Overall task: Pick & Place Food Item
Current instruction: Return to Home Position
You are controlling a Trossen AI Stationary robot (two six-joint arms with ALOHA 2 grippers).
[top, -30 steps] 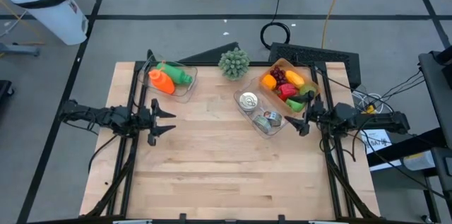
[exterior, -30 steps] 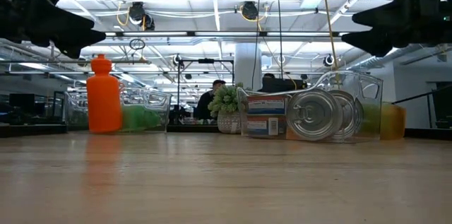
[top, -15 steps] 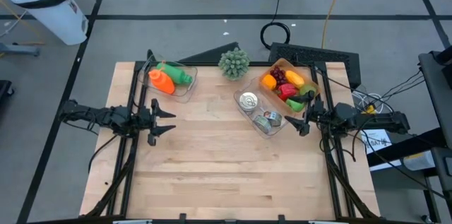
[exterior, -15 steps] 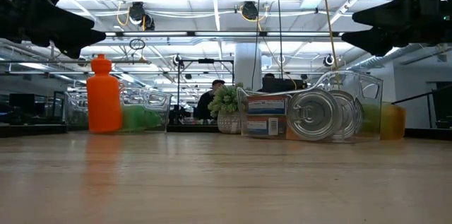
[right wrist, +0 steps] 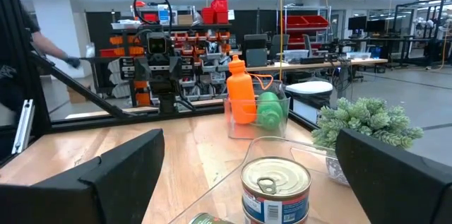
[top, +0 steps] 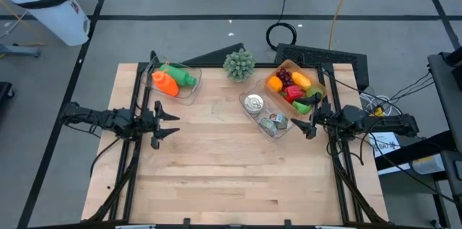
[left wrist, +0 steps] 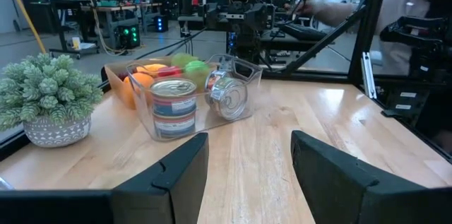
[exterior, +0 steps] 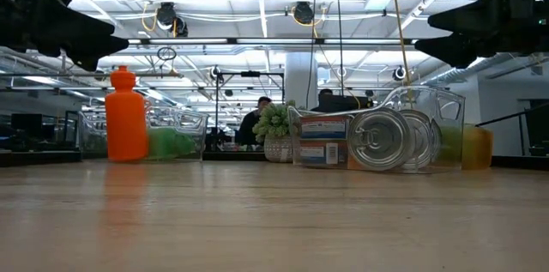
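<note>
Left gripper [top: 170, 123]: fingers spread, holding nothing, well left of clear bin [top: 253, 118]. Right gripper [top: 304, 126]: fingers apart, just right of bin. Tuna cans [top: 253, 103] inside bin. Fruit box [top: 283, 65] against bin's far-right side. Plant [top: 239, 64] beyond bin. Orange bottle [top: 164, 83] far left.

Upright tuna can [top: 253, 103], silver pull-tab lid up, stands in clear bin [left wrist: 248, 75] at counter [top: 216, 164] right-rear, w/ other cans [top: 274, 121] tipped on sides beside it
</note>
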